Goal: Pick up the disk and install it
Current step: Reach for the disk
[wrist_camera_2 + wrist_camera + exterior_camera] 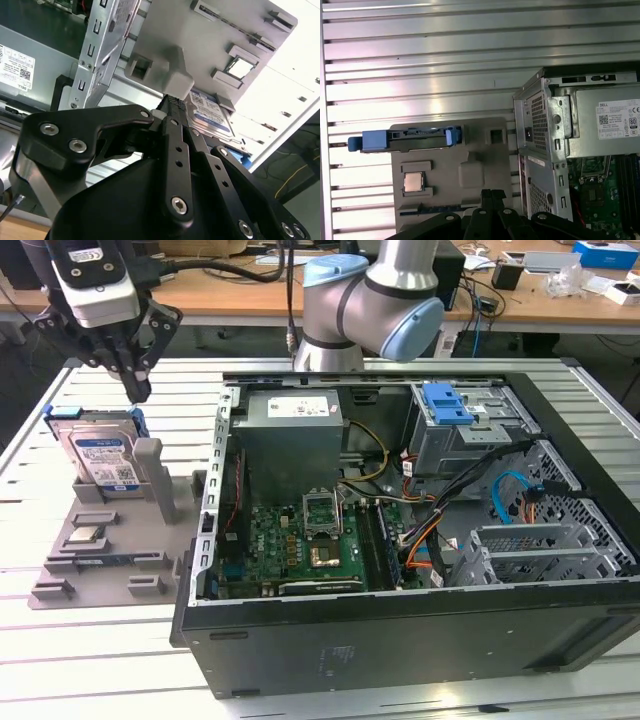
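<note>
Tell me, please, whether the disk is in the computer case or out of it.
Out: the disk stands propped in the grey fixture beside the case.

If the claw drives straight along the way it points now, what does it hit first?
Most likely the gray upright post of the fixture tray, right beside the disk. The claw hangs just above both, so the disk's edge is possible; depth is unclear.
</note>
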You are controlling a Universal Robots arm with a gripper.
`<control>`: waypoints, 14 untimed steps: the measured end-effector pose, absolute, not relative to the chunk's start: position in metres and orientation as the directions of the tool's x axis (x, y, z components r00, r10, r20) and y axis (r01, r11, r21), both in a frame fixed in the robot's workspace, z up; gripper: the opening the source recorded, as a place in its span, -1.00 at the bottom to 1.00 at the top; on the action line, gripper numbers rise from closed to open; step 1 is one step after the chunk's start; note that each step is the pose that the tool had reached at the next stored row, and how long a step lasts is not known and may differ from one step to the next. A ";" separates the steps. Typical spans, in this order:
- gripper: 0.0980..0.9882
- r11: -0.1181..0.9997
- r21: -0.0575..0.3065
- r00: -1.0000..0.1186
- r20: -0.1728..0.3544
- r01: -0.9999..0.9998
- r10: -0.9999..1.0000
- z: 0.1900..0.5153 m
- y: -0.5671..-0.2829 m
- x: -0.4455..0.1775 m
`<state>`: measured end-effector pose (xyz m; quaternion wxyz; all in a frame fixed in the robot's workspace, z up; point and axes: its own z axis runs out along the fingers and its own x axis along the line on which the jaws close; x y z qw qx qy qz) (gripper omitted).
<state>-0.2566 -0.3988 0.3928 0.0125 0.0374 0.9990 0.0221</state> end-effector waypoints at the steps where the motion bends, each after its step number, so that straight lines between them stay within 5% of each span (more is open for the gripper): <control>1: -0.98 0.996 0.045 -0.997 -0.023 0.074 0.075 0.393 -0.399 -0.258; 14: -0.98 0.996 0.045 -0.997 -0.023 0.074 0.075 0.393 -0.397 -0.290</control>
